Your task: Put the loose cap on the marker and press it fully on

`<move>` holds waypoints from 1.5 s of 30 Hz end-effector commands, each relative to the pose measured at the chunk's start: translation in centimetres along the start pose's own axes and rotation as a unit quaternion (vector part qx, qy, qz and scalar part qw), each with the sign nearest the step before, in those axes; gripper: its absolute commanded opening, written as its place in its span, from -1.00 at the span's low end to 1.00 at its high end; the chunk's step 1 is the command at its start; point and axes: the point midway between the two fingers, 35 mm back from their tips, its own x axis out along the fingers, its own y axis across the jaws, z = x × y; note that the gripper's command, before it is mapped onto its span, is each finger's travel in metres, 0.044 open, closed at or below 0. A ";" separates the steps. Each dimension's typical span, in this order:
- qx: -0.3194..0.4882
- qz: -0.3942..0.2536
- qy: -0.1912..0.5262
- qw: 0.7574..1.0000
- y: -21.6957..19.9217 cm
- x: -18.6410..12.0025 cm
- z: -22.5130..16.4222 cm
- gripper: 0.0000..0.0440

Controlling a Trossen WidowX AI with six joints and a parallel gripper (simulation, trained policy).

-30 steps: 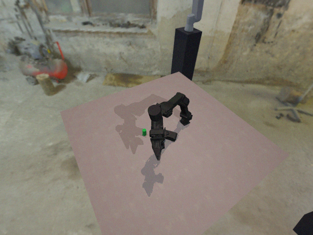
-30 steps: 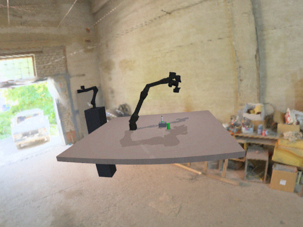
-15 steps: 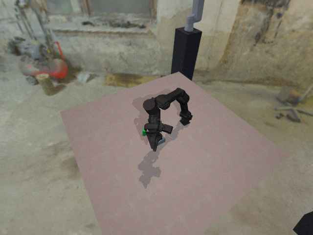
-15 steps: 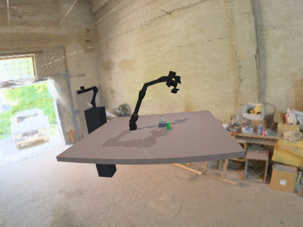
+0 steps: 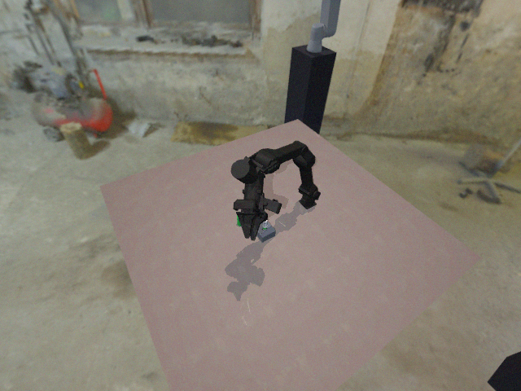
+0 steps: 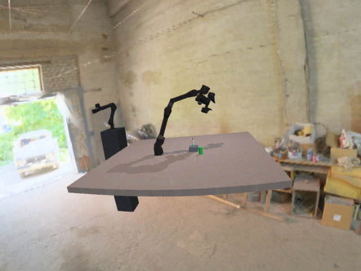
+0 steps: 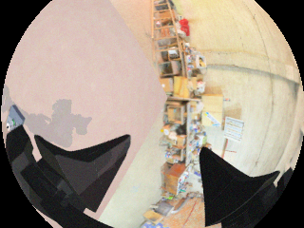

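The claw [image 5: 251, 238] [image 6: 212, 105] [image 7: 166, 146] is open, its two fingers parted with nothing between them, and it hangs well above the table [image 5: 319, 294] [image 6: 180, 178] [image 7: 85, 62]. Below the claw, the green cap [image 5: 238, 221] [image 6: 200, 151] stands upright on the tabletop, apart from the fingers; from above, it is partly hidden behind the claw. Also lower than the claw, the grey block [image 5: 267, 236] [image 6: 193, 148] [image 7: 16, 117] sits near the cap, and the marker [image 5: 265, 225] [image 6: 192, 141] stands upright in it, its dark tip bare. In the wrist view, the block shows at the far left edge, beyond the left-hand finger in that picture. The black arm [image 5: 286, 153] [image 6: 165, 122] arches up from the table and over to the claw.
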 end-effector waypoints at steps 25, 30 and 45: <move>0.080 0.137 0.059 0.986 7.9 -5.3 -4.1 0.47; 0.094 0.160 0.067 0.980 9.3 -6.2 -4.7 0.46; 0.130 0.225 0.090 0.961 13.2 -8.7 -6.6 0.46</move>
